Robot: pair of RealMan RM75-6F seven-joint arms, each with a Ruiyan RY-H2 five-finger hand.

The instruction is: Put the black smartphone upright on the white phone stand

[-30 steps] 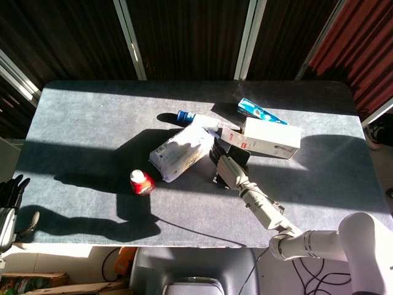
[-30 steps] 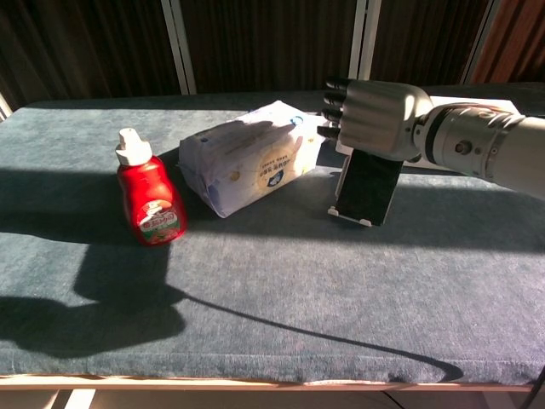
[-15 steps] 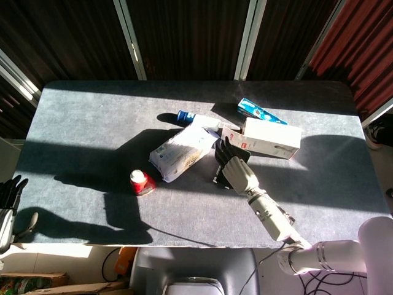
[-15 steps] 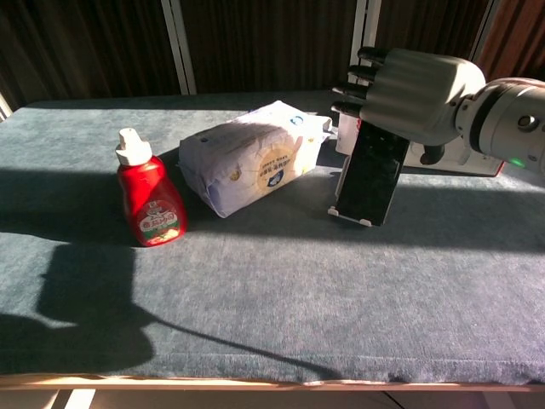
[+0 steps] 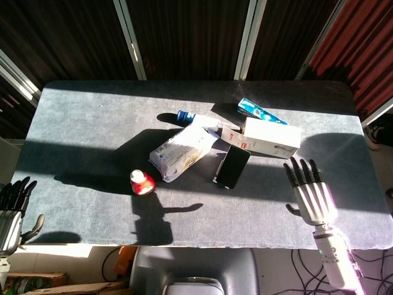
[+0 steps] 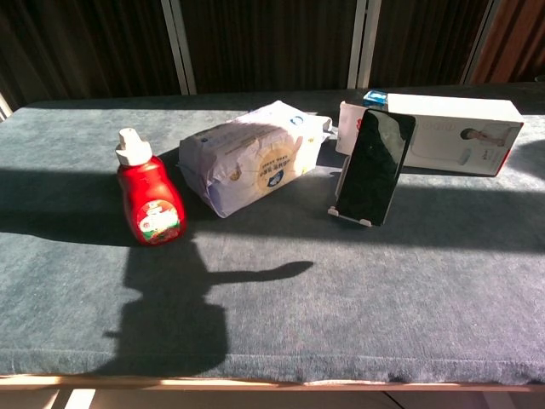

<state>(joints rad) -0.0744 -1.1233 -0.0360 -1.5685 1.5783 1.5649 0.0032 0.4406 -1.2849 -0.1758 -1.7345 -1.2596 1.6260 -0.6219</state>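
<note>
The black smartphone (image 6: 373, 165) stands upright, leaning back on the white phone stand (image 6: 351, 218) near the table's middle; in the head view the smartphone (image 5: 232, 166) shows as a dark slab and the stand is mostly hidden beneath it. My right hand (image 5: 312, 193) hangs over the table's right front part, fingers spread, holding nothing, well clear of the phone. My left hand (image 5: 12, 210) is off the table's left front corner, fingers apart and empty. Neither hand appears in the chest view.
A white tissue pack (image 6: 252, 157) lies just left of the phone, a red sauce bottle (image 6: 150, 198) further left. A white and red box (image 6: 456, 133) sits behind the phone, with a blue tube (image 5: 258, 112) and a blue-capped item (image 5: 184, 116) beyond.
My right hand has let go of the phone and pulled back to the right front of the table. The phone stays upright on the stand. The left hand barely moved.
</note>
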